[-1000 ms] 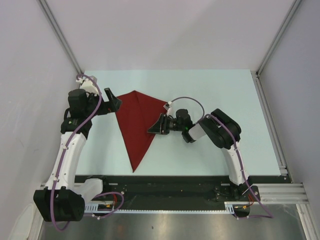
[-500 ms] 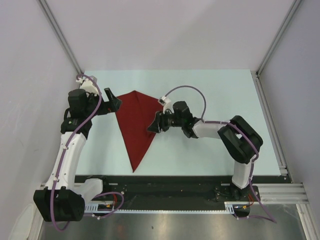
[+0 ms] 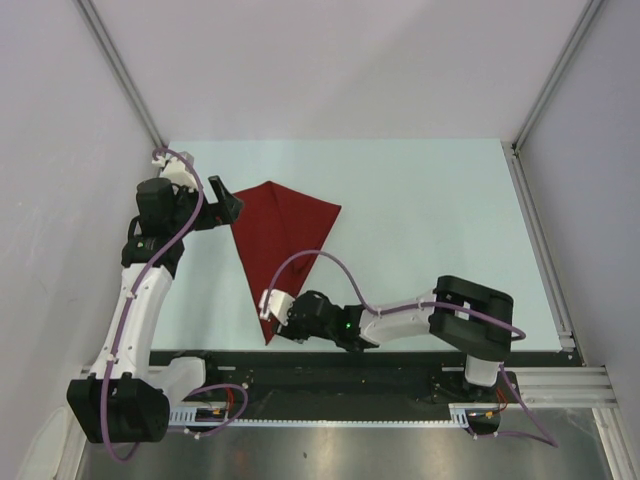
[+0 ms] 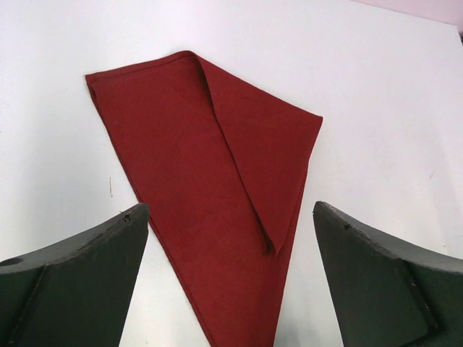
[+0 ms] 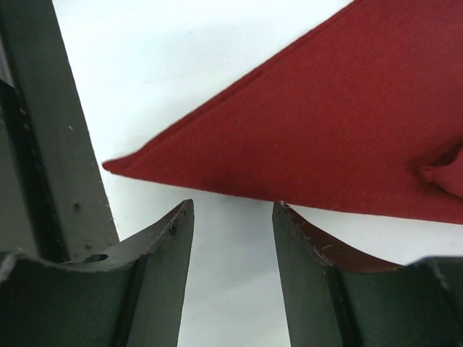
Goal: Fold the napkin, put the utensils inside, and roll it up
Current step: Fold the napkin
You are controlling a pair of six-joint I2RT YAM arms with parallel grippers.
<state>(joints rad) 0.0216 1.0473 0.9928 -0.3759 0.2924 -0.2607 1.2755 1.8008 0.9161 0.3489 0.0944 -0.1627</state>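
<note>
The dark red napkin lies flat on the pale table, folded into a long triangle. Its narrow tip points toward the near edge, left of centre.

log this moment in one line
napkin: folded to triangle, flat on table | left gripper: open, by far-left corner | right gripper: open, low at near tip, not gripping

Plain white panel walls and silver aluminium rails are enclosing a pale blue tabletop, suggesting a robotics lab cell.
</note>
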